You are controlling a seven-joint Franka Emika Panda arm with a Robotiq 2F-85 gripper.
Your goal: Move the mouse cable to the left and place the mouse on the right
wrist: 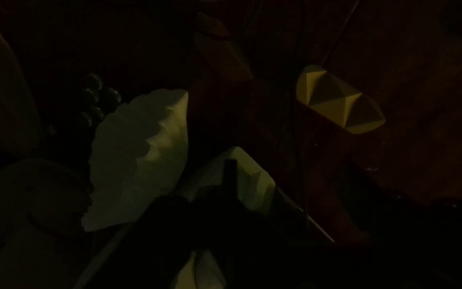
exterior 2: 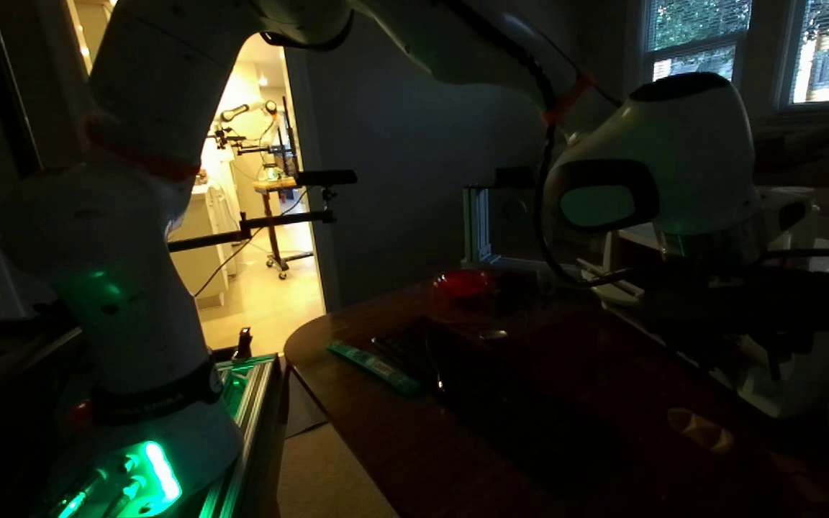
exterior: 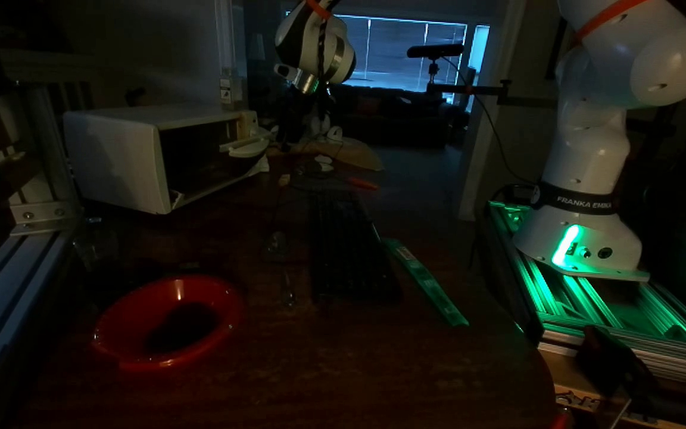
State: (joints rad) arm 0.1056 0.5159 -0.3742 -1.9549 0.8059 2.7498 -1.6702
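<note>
In an exterior view: very dark. Keyboard lies along the worktop, roughly 12 to 6; green strip off its 4, red bowl off its 8. Bowl's well apart, I'd guess parked out of the work zone. Shiny lump at the keyboard's 9, faint line from it toward 12: could be mouse and cable, routed so it doesn't cross the keys. Not certain. Arm is based at 3, wrist up at 12, white oven at 10.

In an exterior view: forearm stretched across toward 2, wrist bent so the end effector hangs between 3 and 4, pointing down. Folded tan piece at its 7. Can't find the mouse here.

Wrist view: end effector enters from 6, black silhouette, fingertip overlapping a pale wedge; contact unclear. Fluted pale piece at its 9, dark beads at 10, tan piece at 2. Thin dark line runs past the tan piece toward 6, maybe cable. Can't tell whether my jaws are parted or clamped on anything. Pose reads to me like lining up a top grab.
</note>
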